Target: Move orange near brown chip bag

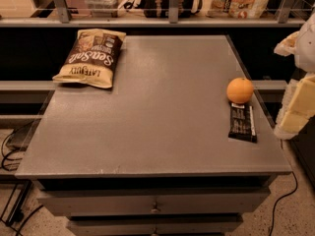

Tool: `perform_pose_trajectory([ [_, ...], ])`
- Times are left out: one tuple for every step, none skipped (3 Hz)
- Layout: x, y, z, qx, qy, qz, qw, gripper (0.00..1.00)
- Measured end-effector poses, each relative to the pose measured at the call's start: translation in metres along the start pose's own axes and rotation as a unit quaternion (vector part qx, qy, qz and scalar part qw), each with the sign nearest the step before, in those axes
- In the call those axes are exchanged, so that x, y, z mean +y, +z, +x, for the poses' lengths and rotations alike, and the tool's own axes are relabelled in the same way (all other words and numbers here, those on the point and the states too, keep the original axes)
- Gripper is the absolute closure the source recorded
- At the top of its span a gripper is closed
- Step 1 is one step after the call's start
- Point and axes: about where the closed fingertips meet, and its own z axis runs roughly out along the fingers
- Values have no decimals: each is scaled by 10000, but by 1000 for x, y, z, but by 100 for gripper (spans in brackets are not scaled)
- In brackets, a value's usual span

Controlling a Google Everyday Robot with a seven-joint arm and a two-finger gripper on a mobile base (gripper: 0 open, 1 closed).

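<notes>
**Orange on the right, chip bag far off at upper left**

Camera view: the grey tabletop (pixel 162 127) fills the middle of the frame. At its upper left corner the brown chip bag (pixel 91 57) lies flat, its white lettering upside down to the camera. Over on the right sits the orange (pixel 239 90), close to the table's right edge and well apart from the bag. Just below it, touching or very nearly so, lies a black snack bar wrapper (pixel 242 123), its long side running toward the bottom of the frame. The gripper (pixel 297 107) hangs at the frame's right edge, a pale cream shape beyond the table's side, near the orange but apart from it. It is open. A drawer front (pixel 155 203) shows beneath the tabletop.
</notes>
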Motion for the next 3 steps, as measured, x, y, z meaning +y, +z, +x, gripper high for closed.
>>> perform_pose_trajectory([
  [0,0,0,-5,0,9,10000,0],
  [-13,10,3,-95,121,-26,9999,0],
  [-41,29,2,-377,249,-41,9990,0],
])
